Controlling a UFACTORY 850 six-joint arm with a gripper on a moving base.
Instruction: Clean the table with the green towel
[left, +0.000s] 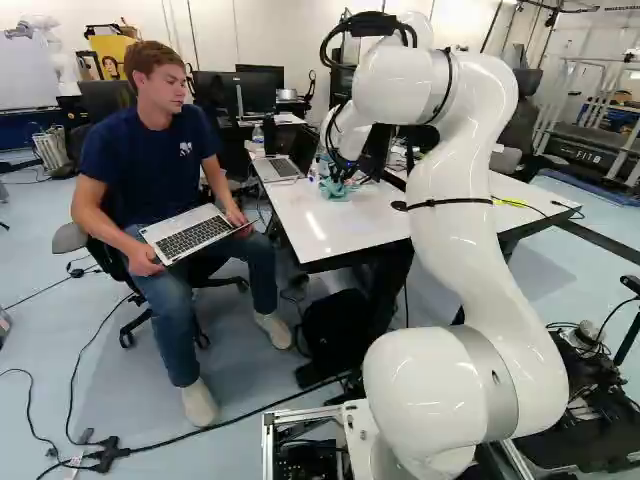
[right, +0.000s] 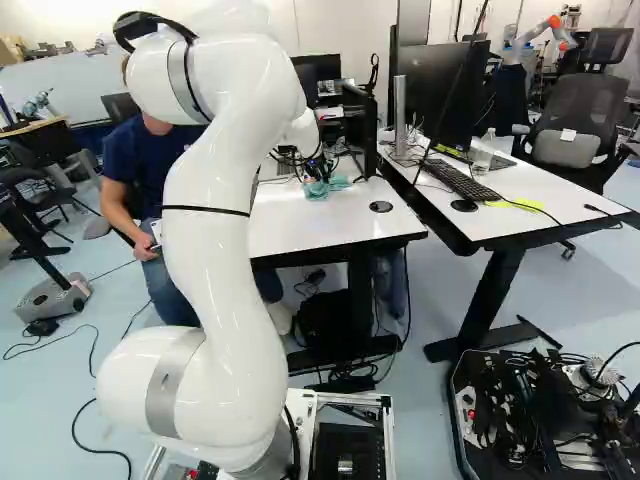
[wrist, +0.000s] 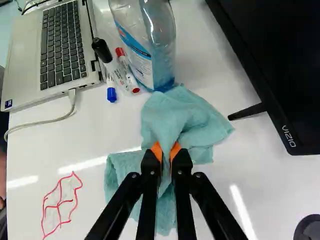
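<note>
Green cloth towel (wrist: 182, 115) lies on the glossy white table (wrist: 270, 190), right of red lines (wrist: 58, 205); your black 2-finger gripper (right: 318, 175) clamps it.

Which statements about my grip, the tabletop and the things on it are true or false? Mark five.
1. The black gripper holds the crumpled teal-green cloth towel. True.
2. The white tabletop is unmarked. False: hand-drawn red lines show on it.
3. The towel covers those lines. False: they lie beside it.
4. A clear plastic bottle stands beside the towel. True.
5. The silver laptop on the tabletop is closed. False: it is open, its black keys showing.
</note>
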